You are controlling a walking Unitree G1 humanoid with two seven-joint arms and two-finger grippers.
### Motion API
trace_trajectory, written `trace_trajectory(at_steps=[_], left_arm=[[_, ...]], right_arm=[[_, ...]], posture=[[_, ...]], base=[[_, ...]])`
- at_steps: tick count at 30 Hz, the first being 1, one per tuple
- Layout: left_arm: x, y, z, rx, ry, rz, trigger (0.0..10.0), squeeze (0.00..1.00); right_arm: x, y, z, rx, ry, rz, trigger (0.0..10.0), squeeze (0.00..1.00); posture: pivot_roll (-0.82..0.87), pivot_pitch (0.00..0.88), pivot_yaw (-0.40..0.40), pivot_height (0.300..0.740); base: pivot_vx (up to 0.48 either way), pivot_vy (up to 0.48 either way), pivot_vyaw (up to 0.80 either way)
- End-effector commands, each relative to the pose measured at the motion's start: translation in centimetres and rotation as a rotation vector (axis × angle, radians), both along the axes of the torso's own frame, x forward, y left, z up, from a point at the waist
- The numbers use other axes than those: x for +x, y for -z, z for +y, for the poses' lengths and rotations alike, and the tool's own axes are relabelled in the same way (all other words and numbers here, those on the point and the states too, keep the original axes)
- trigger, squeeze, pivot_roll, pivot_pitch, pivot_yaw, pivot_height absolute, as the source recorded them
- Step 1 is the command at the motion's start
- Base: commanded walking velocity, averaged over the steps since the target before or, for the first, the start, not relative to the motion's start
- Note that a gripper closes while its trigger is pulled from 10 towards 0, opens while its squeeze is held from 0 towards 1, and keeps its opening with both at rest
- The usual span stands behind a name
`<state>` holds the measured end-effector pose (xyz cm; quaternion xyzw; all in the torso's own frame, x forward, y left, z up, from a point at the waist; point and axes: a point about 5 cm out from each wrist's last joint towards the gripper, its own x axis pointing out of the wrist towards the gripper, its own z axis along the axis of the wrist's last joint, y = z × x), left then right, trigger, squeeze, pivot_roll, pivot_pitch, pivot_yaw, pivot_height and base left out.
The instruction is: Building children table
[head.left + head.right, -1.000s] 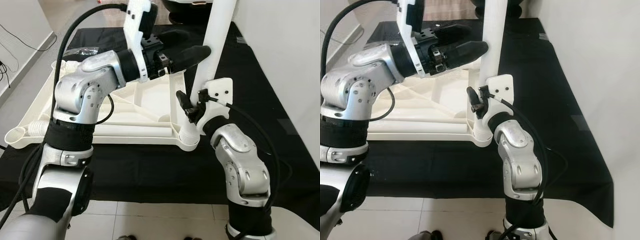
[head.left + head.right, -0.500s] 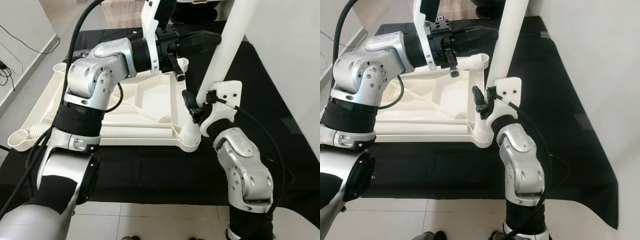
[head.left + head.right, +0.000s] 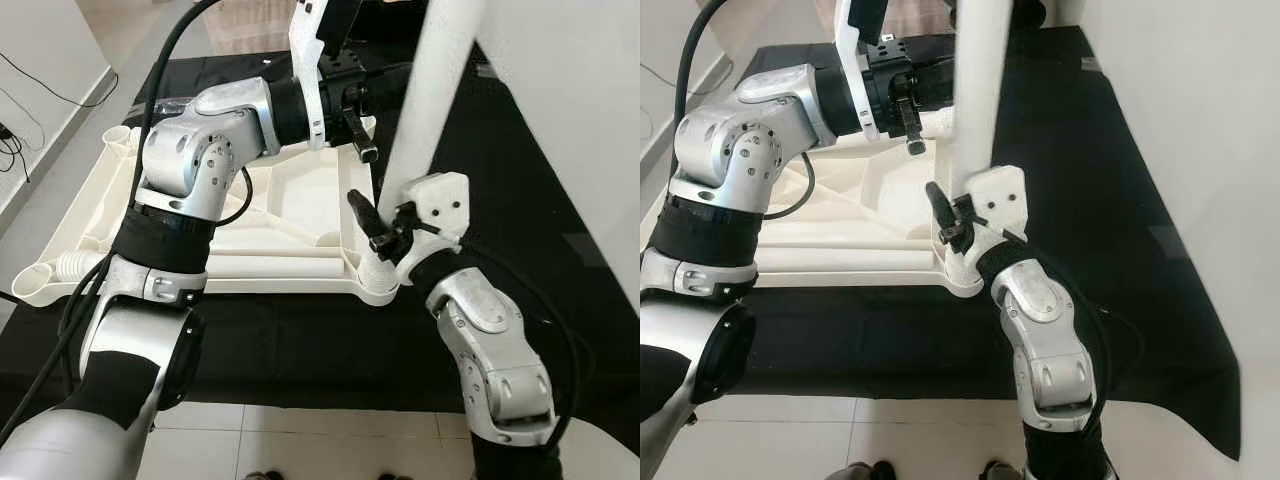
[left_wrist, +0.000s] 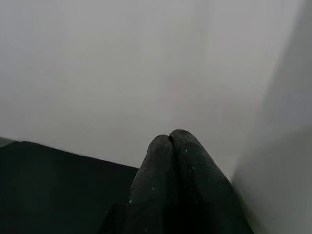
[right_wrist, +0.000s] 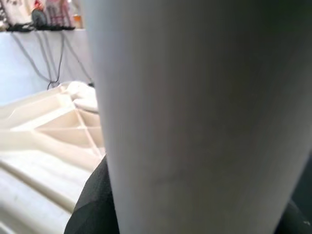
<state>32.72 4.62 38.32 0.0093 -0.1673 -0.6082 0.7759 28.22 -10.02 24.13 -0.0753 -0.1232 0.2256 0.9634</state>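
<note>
The white tabletop (image 3: 280, 215) lay upside down on a black mat (image 3: 500, 200), its ribbed underside up. The right claw (image 3: 378, 225) was clamped round the foot of a white leg (image 3: 430, 90), which stood nearly upright over the near right corner socket (image 3: 378, 280). I couldn't tell whether its end was seated in the socket. The left claw (image 3: 385, 85) reached across to the leg higher up, its fingers (image 4: 170, 161) pressed together with nothing between them, resting against the leg's side. To my eye the job was one of seating the leg. It wanted the leg held plumb over the socket, the left claw steadying the top against sway, then a straight push down. Any tilt could jam it or lever the corner up.
</note>
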Motion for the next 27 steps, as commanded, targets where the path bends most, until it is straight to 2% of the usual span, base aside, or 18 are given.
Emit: trace_trajectory(at_steps=[1, 3, 4, 10, 11, 13, 14, 15, 16, 17, 18, 19, 22, 23, 24, 26, 27], left_arm=[[-0.6, 0.4, -0.6, 0.020, 0.041, -0.005, 0.0, 0.00], [-0.6, 0.5, -0.6, 0.030, 0.045, -0.005, 0.0, 0.00], [-0.7, 0.6, -0.7, 0.037, 0.048, -0.008, 10.0, 0.00], [-0.8, 0.6, -0.7, 0.048, 0.049, -0.021, 10.0, 0.00], [-0.7, 0.5, -0.7, 0.049, 0.042, -0.027, 8.0, 0.00], [-0.7, 0.4, -0.7, 0.053, 0.034, -0.040, 8.1, 0.00], [-0.7, 0.3, -0.7, 0.054, 0.032, -0.055, 8.9, 0.00], [-0.7, 0.3, -0.7, 0.054, 0.032, -0.055, 8.9, 0.00], [-0.6, -0.1, -0.6, 0.029, -0.012, -0.083, 10.0, 0.00], [-0.6, -0.1, -0.6, 0.029, -0.012, -0.083, 10.0, 0.00], [-0.6, -0.2, -0.5, 0.029, -0.013, -0.098, 10.0, 1.00], [-0.6, -0.2, -0.5, 0.029, -0.013, -0.098, 10.0, 1.00], [0.0, -1.6, 1.0, -0.033, -0.113, -0.123, 10.0, 1.00], [0.0, -1.6, 1.0, -0.033, -0.113, -0.123, 10.0, 1.00], [0.1, -2.1, 1.7, -0.056, -0.127, -0.118, 10.0, 1.00], [-0.5, -2.5, 3.2, -0.048, -0.069, -0.094, 10.0, 1.00], [-1.2, -2.5, 3.8, -0.032, -0.014, -0.110, 10.0, 1.00]], right_arm=[[-0.2, 1.0, 1.7, -0.030, -0.100, 0.050, 0.0, 0.00], [-0.1, 0.8, 1.8, -0.038, -0.109, 0.046, 0.0, 0.00], [0.1, 0.6, 1.9, -0.043, -0.119, 0.039, 0.0, 0.00], [0.3, 0.2, 2.1, -0.051, -0.142, 0.025, 0.0, 0.00], [0.3, 0.2, 2.2, -0.053, -0.147, 0.021, 0.0, 0.00], [0.3, 0.2, 2.2, -0.057, -0.151, 0.018, 0.0, 0.00], [0.4, 0.2, 2.3, -0.060, -0.153, 0.017, 0.0, 0.00], [0.4, 0.2, 2.3, -0.060, -0.153, 0.017, 0.0, 0.00], [0.5, 0.2, 2.2, -0.067, -0.151, 0.016, 0.0, 0.00], [0.5, 0.2, 2.2, -0.067, -0.151, 0.016, 0.0, 0.00], [0.5, 0.2, 2.2, -0.067, -0.150, 0.016, 0.0, 0.00], [0.5, 0.2, 2.2, -0.067, -0.150, 0.016, 0.0, 0.00], [0.8, 0.2, 2.1, -0.071, -0.143, 0.017, 0.0, 0.00], [0.8, 0.2, 2.1, -0.071, -0.143, 0.017, 0.0, 0.00], [1.0, 0.2, 2.0, -0.072, -0.134, 0.021, 0.0, 0.00], [1.4, 0.2, 1.6, -0.072, -0.109, 0.028, 0.0, 0.00], [1.6, 0.2, 1.4, -0.069, -0.097, 0.030, 0.0, 0.00]], posture=[[0.00, 0.172, 0.081, 0.740], [0.00, 0.172, 0.080, 0.740], [0.00, 0.173, 0.077, 0.740], [0.01, 0.173, 0.074, 0.740], [0.01, 0.172, 0.074, 0.740], [0.00, 0.173, 0.074, 0.740], [0.00, 0.171, 0.074, 0.740], [0.00, 0.171, 0.074, 0.740], [0.00, 0.170, 0.074, 0.740], [0.00, 0.170, 0.074, 0.740], [0.00, 0.170, 0.073, 0.740], [0.00, 0.170, 0.073, 0.740], [0.00, 0.170, 0.074, 0.740], [0.00, 0.170, 0.074, 0.740], [0.01, 0.171, 0.073, 0.740], [0.01, 0.172, 0.073, 0.740], [0.01, 0.172, 0.072, 0.740]], base=[[0.000, 0.000, 0.00], [0.000, 0.000, 0.00], [0.000, 0.000, 0.00], [0.000, 0.000, 0.00], [0.000, 0.000, 0.00], [0.000, 0.000, 0.00], [0.000, 0.000, 0.00], [0.000, 0.000, 0.00], [0.000, 0.000, 0.00], [0.000, 0.000, 0.00], [0.000, 0.000, 0.00], [0.000, 0.000, 0.00], [0.000, 0.000, 0.00], [0.000, 0.000, 0.00], [0.000, 0.000, 0.00], [0.000, 0.000, 0.00], [0.000, 0.000, 0.00]])
